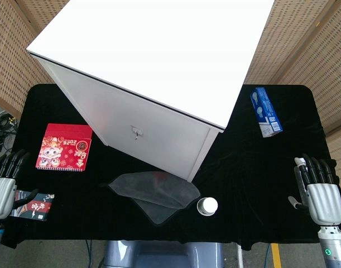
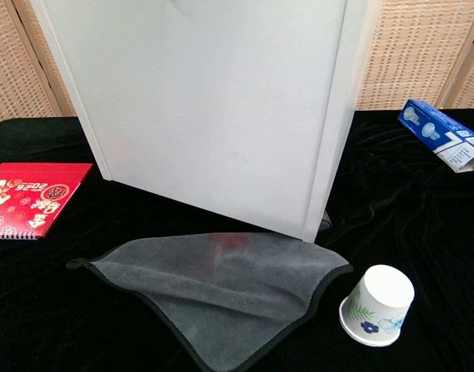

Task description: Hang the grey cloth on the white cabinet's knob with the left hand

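The grey cloth (image 1: 156, 194) (image 2: 221, 287) lies flat on the black table, just in front of the white cabinet (image 1: 148, 61) (image 2: 213, 108). A small metal knob (image 1: 136, 133) sticks out of the cabinet's front face, above the cloth. My left hand (image 1: 4, 184) hovers at the table's left edge, far from the cloth, fingers extended and holding nothing. At the right edge my right hand (image 1: 318, 187) hovers the same way, fingers apart and empty. Neither hand shows in the chest view.
A red calendar booklet (image 1: 64, 147) (image 2: 31, 199) lies left of the cabinet. A small dark card (image 1: 33, 206) sits by my left hand. A paper cup (image 1: 207, 206) (image 2: 378, 304) stands upside down right of the cloth. A blue box (image 1: 265, 111) (image 2: 444, 144) is at the back right.
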